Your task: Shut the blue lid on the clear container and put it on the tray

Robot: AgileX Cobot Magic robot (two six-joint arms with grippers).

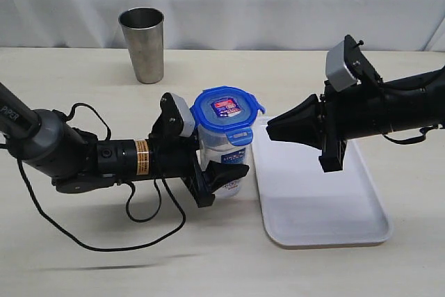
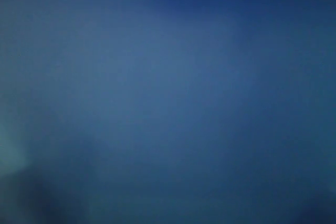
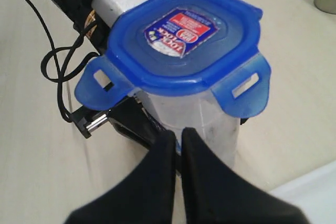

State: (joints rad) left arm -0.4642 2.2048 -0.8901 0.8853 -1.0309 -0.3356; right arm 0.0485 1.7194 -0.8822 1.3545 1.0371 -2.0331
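Half done at best, I'd say. The blue lid [image 1: 228,110] is sitting on top of the clear container [image 1: 221,145], but the flaps [image 3: 247,85] are flared out sideways instead of folded down against the wall. So it looks laid on, not locked.

The left gripper [image 1: 221,177] comes in low, with its jaws straddling the bottom part of the container, one finger in front and the other behind. I honestly can't tell if it's squeezing or just bracketing it. That arm's own camera is no help, it's just a solid blue blur.

The right gripper [image 1: 270,129] has its fingers pressed together with nothing between them. The tips point at the container and sit just short of it, a bit below the lid's nearest flap. Looks to me like it's lined up to poke or press, not to grab.

The container is standing on the table [image 1: 83,262], not on the tray [image 1: 327,227]. The tray lies right under the right gripper and arm, and its near edge is just beside the container.

So what's left, as I read it:
- snap the flaps down
- move the whole thing onto the tray

The steel cup [image 1: 142,43] is way off behind the left gripper and isn't involved.
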